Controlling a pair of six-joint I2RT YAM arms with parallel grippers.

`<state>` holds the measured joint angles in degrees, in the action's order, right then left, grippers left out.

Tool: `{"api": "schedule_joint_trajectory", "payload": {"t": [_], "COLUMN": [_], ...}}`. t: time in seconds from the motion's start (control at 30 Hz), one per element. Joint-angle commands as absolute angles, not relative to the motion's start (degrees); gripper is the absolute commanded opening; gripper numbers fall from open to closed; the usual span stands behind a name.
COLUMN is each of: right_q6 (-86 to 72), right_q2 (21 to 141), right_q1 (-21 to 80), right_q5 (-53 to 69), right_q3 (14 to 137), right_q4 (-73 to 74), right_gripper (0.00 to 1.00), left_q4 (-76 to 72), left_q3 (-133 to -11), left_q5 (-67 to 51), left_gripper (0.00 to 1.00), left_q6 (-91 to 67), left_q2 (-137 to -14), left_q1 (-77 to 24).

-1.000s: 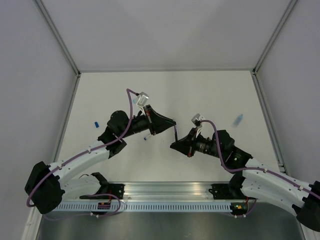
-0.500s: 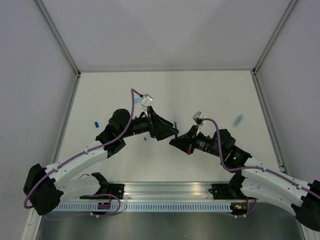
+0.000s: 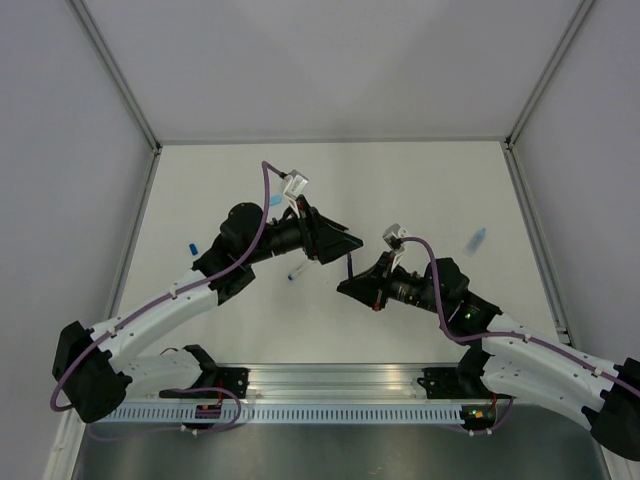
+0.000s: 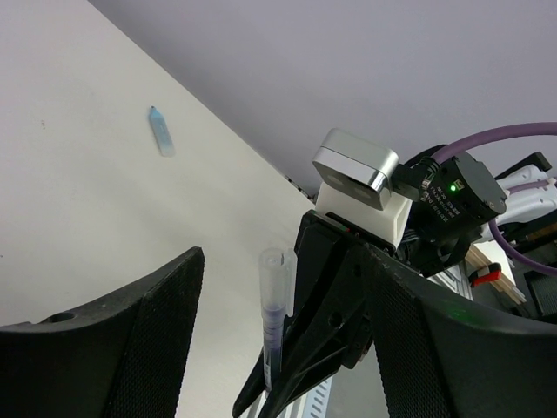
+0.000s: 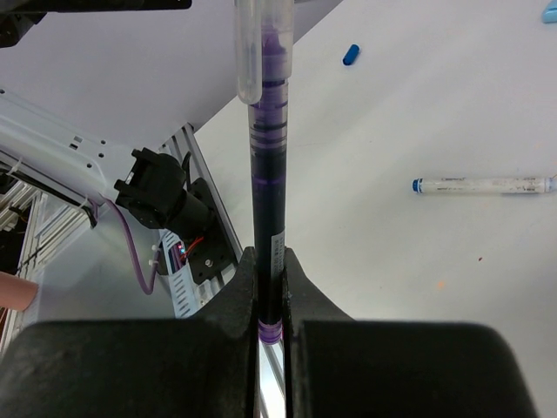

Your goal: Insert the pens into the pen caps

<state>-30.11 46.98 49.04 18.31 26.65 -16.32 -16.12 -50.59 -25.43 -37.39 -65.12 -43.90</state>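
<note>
My right gripper is clenched on the dark pen, low on its barrel, and the pen stands up crosswise to my fingers. A clear cap sits over its far end, with the purple tip showing through the plastic.

My left gripper is released, its fingers spread wide. From its wrist camera the capped end of the pen shows in the gap between them, and neither finger touches it.

On the table, a white pen lies flat off to the right of my right fingers, and a blue cap lies farther out beyond it. A light blue cap lies well ahead of my left gripper, to its left.
</note>
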Motion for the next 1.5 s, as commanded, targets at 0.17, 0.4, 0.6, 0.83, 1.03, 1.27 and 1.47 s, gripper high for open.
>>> {"api": "schedule_joint_trajectory", "payload": {"t": [0.17, 0.4, 0.6, 0.83, 1.03, 1.27, 1.47], "right_q6": [-30.4, -30.1, -28.3, -26.4, -23.3, -18.2, -17.7], "right_q2": [47.4, 47.6, 47.2, 48.5, 52.3, 58.0, 59.5], "right_q1": [49.6, 49.6, 49.6, 49.6, 49.6, 49.0, 44.8], "right_q5": [19.3, 19.3, 16.1, 10.0, 5.8, 0.6, -0.9], "right_q3": [29.2, 29.4, 32.6, 40.3, 46.9, 58.1, 61.7], "right_q4": [-19.2, -19.2, -16.7, -11.9, -11.0, -6.1, -6.3], "right_gripper": [0.0, 0.0, 0.0, 0.0, 0.0, 0.0, 0.0], "left_q4": [-17.4, -24.9, -30.0, -28.7, -27.1, -26.6, -26.2], "left_q3": [-52.0, -45.7, -39.8, -37.1, -34.7, -33.0, -31.7], "left_q5": [-24.6, -28.6, -32.7, -34.2, -31.1, -28.6, -27.4], "left_gripper": [0.64, 0.24, 0.02, 0.02, 0.02, 0.02, 0.02], "left_q6": [-35.9, -40.1, -44.6, -45.4, -45.7, -43.5, -41.4], "left_q2": [-65.5, -65.0, -64.3, -60.6, -61.5, -61.8, -61.4], "left_q1": [-44.0, -44.0, -44.0, -44.0, -44.4, -45.4, -45.3]}}
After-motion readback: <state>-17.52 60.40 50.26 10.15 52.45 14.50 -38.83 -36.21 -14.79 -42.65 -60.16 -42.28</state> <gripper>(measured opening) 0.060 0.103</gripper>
